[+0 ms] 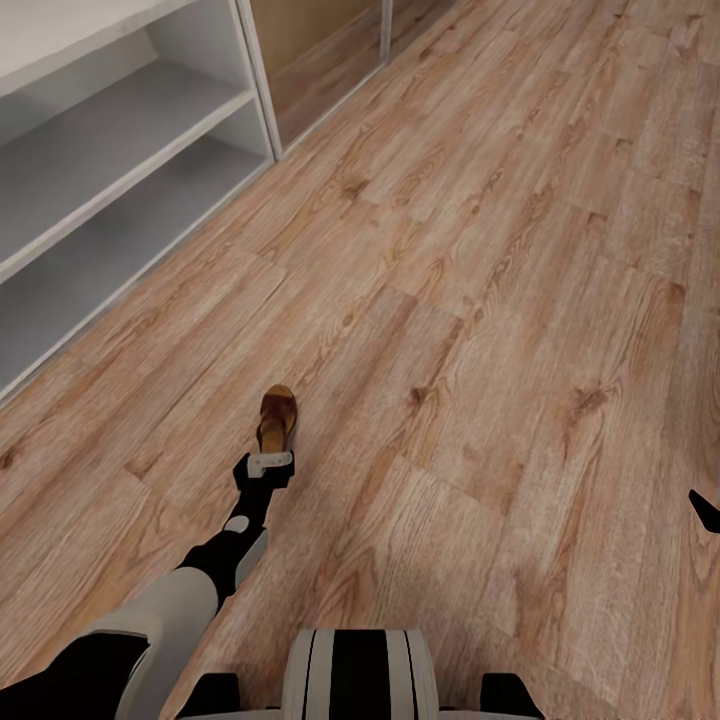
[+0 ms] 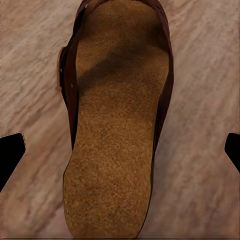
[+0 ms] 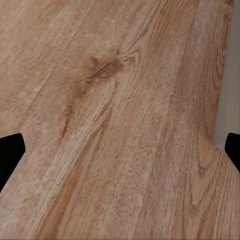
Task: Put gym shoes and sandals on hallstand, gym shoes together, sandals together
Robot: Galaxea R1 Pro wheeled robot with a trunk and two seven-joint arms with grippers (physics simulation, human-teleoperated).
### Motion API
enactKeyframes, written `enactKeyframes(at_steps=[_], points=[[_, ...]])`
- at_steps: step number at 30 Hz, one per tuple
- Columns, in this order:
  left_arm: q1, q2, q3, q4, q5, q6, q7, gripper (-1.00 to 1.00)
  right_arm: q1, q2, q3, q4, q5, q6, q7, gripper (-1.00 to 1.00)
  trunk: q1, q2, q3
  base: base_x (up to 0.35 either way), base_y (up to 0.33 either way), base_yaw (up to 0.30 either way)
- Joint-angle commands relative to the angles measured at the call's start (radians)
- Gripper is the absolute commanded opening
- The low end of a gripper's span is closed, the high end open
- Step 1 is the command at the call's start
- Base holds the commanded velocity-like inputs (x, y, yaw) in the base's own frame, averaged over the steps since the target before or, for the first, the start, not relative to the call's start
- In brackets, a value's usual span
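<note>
One dark brown sandal [image 1: 277, 414] with a tan footbed lies on the wood-plank corridor floor [image 1: 480, 300], its toe pointing away from me. My left gripper [image 1: 271, 463] hovers at its heel end. In the left wrist view the sandal [image 2: 117, 130] sits between the open fingers of the left gripper [image 2: 120, 150], which do not touch it. The grey-white hallstand [image 1: 120, 130] with two open shelf levels stands at the far left. My right gripper [image 3: 120, 150] is open over bare floor; its dark tip [image 1: 704, 510] shows at the right edge. The gym shoes are out of view.
A framed panel [image 1: 320, 60] stands beyond the hallstand's right end. A pale wall strip [image 3: 227, 90] borders the floor near my right gripper. My own base [image 1: 360, 675] is at the bottom edge. Open floor stretches ahead and to the right.
</note>
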Motion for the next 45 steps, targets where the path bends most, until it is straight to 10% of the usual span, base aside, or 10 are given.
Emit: enactKeyframes(at_steps=[1,45], points=[[0.0,0.002,0.0,0.001,0.0,0.0,0.0,1.0,0.0,0.0,0.0,0.0,0.0,0.0,0.0,1.0,0.0,0.0,-0.002,0.0,0.0,0.0],[0.0,0.0,-0.001,0.004,0.002,0.002,0.0,1.0,0.001,0.0,0.0,0.001,0.0,0.0,0.001,1.0,0.0,0.0,-0.036,0.0,0.0,0.0]])
